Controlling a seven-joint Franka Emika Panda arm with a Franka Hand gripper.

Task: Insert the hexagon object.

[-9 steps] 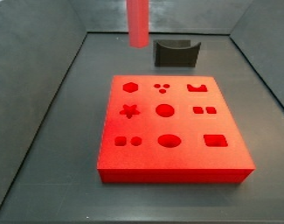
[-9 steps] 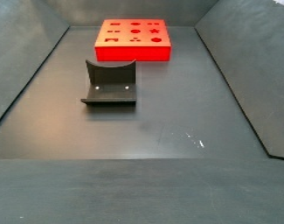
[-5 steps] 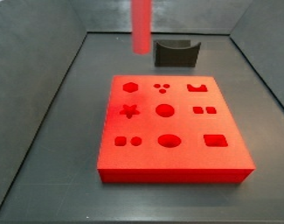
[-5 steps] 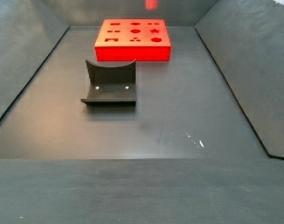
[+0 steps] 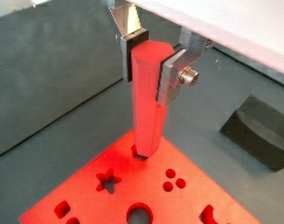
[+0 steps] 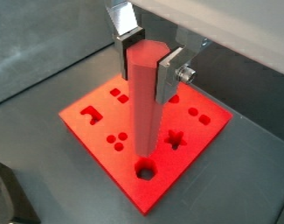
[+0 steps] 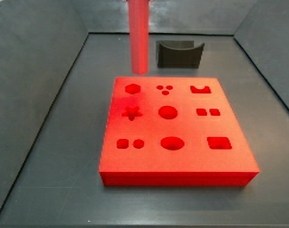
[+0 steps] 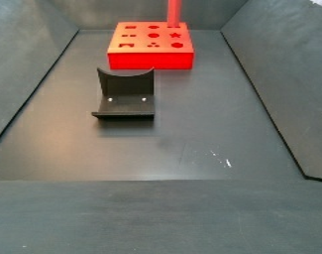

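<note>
My gripper (image 5: 151, 54) is shut on the hexagon object (image 5: 148, 105), a long glossy red peg that hangs straight down between the silver fingers; it shows the same in both wrist views (image 6: 147, 92). The peg's lower end hovers over the red block (image 5: 109, 188) with shaped holes, near its hexagonal hole (image 7: 132, 88). In a side view the peg (image 7: 138, 36) comes down from the top edge above the block's far left corner; the gripper itself is out of frame there. In a side view only the peg's tip (image 8: 172, 12) shows above the block (image 8: 153, 46).
A dark grey curved block (image 7: 180, 53) stands behind the red block, also seen in both wrist views (image 5: 263, 129). The dark fixture (image 8: 125, 94) stands mid-floor. Grey walls enclose the bin on all sides.
The peg has come lower toward the block and shifted slightly; its lower end now reaches close to the block's far left corner.
</note>
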